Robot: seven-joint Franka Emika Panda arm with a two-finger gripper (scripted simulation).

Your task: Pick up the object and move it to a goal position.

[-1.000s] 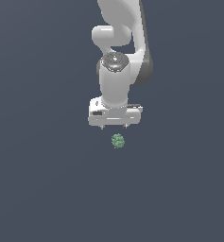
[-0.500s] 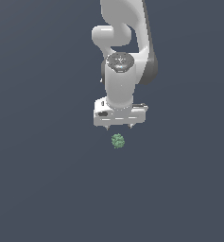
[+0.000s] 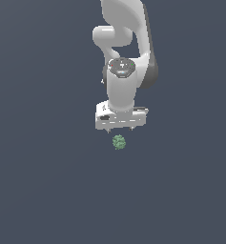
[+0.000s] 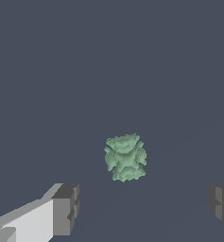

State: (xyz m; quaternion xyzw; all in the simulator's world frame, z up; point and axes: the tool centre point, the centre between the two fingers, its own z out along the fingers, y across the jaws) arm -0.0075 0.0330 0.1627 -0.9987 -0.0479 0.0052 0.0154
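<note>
In the exterior view the green lump lies on the flat grey floor, just below the white gripper. The wrist view shows its fingers spread wide, apart from the lump.

Distant exterior, close downward wrist, both on green lump
</note>
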